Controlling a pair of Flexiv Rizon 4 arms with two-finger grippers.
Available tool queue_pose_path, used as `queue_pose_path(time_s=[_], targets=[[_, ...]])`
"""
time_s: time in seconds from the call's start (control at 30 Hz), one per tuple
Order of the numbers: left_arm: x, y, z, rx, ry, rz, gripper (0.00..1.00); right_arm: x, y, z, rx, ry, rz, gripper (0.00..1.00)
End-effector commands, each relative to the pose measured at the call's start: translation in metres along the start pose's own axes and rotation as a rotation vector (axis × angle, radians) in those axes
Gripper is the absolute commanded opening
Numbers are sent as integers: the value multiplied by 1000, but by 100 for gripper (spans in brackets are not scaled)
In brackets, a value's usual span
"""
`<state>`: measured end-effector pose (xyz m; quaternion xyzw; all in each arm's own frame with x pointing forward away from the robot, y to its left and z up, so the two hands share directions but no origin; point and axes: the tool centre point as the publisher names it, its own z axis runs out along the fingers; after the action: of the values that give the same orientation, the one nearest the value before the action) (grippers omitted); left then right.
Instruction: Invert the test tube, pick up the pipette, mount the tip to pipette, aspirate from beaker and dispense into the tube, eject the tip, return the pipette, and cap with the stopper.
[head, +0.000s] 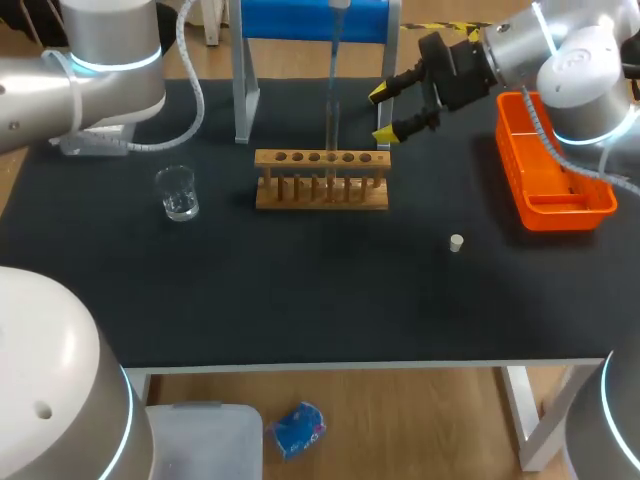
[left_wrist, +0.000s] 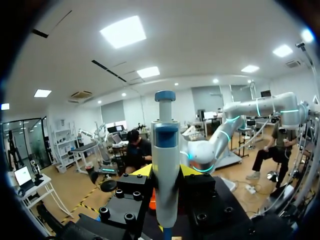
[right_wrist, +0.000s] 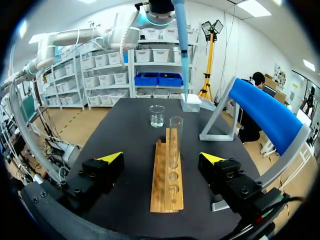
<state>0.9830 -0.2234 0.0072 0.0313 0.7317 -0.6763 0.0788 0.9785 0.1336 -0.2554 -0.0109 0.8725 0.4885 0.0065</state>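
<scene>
The left fingers (left_wrist: 142, 171) clamp the blue-and-white plastic pipette (left_wrist: 165, 165) above the clear glass test tube (right_wrist: 176, 137); the right fingers (right_wrist: 111, 159) gape wide. A misaligned descent could topple the tube.

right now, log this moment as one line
left hand: shut on white-and-blue pipette, upright by wooden tube rack | right hand: open, at rack's end | clear glass tube: upright in rack | small white stopper: off tube

Laboratory bench: black table (head: 300, 310) with wooden test-tube rack (head: 321, 181), glass beaker (head: 178, 193), pipette (left_wrist: 165, 170), orange tray (head: 552, 203).
</scene>
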Motion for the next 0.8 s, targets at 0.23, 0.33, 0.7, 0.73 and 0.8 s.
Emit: queue_pose_path(time_s=[0.23,0.33,0.7,0.73,0.8], targets=[[27,-24,3,-31,8,24,0,0,0,0,0,2,0,100],[42,-27,4,-33,8,25,0,0,0,0,0,2,0,100],[98,-16,3,-37,-11,-5,0,28,12,-20,-53,-8,-58,100],[103,-13,3,-37,-13,-9,0,37,16,-25,-66,-14,-76,100],[112,-8,3,-36,-16,-15,0,50,21,-31,-86,-27,-96,100]])
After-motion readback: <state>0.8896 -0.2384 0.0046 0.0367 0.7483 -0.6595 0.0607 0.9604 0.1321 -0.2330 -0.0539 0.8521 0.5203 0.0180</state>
